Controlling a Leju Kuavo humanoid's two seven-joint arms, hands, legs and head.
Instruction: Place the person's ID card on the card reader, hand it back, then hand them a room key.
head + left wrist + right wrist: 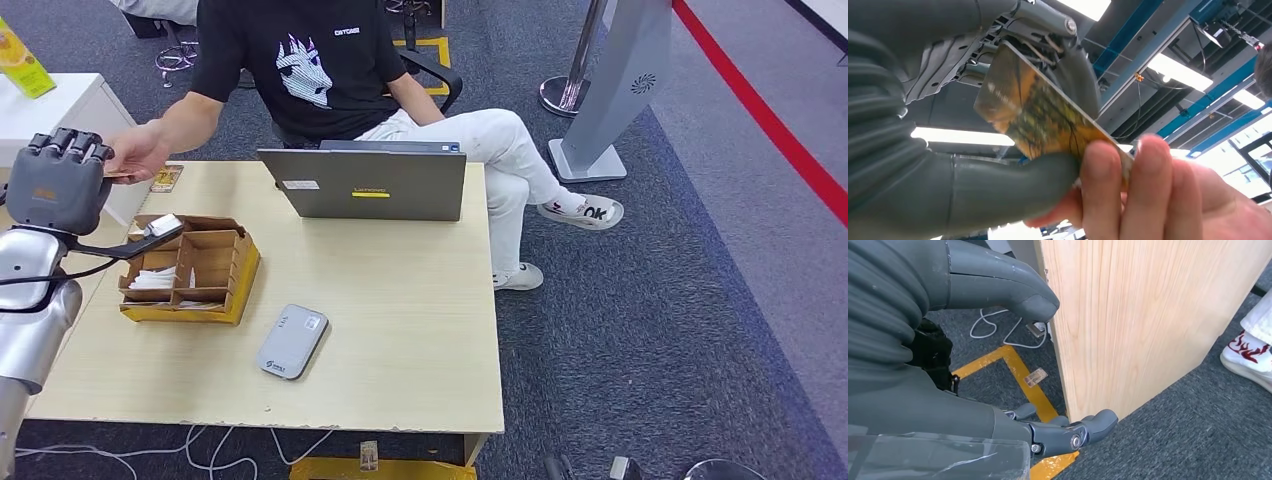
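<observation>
My left hand (pixel 60 180) is raised at the table's far left corner and pinches an orange-patterned card (pixel 1033 112) between thumb and fingers. The seated person's hand (pixel 135 155) reaches to it, and their fingers (pixel 1128 195) grip the card's other end. The grey card reader (pixel 292 341) lies flat on the table's near middle, with nothing on it. A cardboard box (pixel 190 270) with white cards in its compartments stands beside my left arm. My right hand (pixel 973 415) hangs low beside the table's wooden side (pixel 1128 320), fingers apart and holding nothing.
A grey laptop (pixel 365 183) stands open at the table's far edge in front of the person. Another orange card (pixel 166 178) lies on the far left corner of the table (pixel 400 330). Cables and yellow floor tape (pixel 1023 380) run under the table.
</observation>
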